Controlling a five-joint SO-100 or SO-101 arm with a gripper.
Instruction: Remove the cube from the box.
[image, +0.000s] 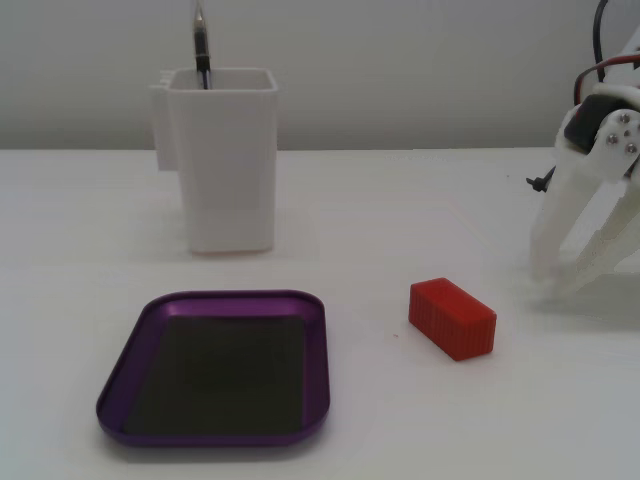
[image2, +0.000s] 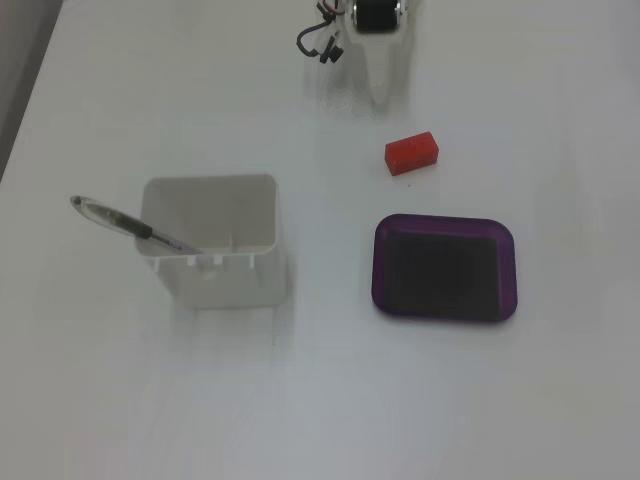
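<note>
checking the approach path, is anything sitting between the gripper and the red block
Nothing visible. The gripper is apart from the red block, with only bare table between them. The purple tray and white container lie off to the other side.

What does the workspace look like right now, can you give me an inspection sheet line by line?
Surface: white table, clean and bare around the items.
Job's things: red cube lies on the table outside the purple box, apart from its rim; the box is empty.
Clutter: tall white container holding a pen.
Claw: white claw shut, tips down near the table, beside the cube, holding nothing.
Cables: dark wires looped at the arm.
Surroundings: plain pale wall; nothing else seen.
</note>
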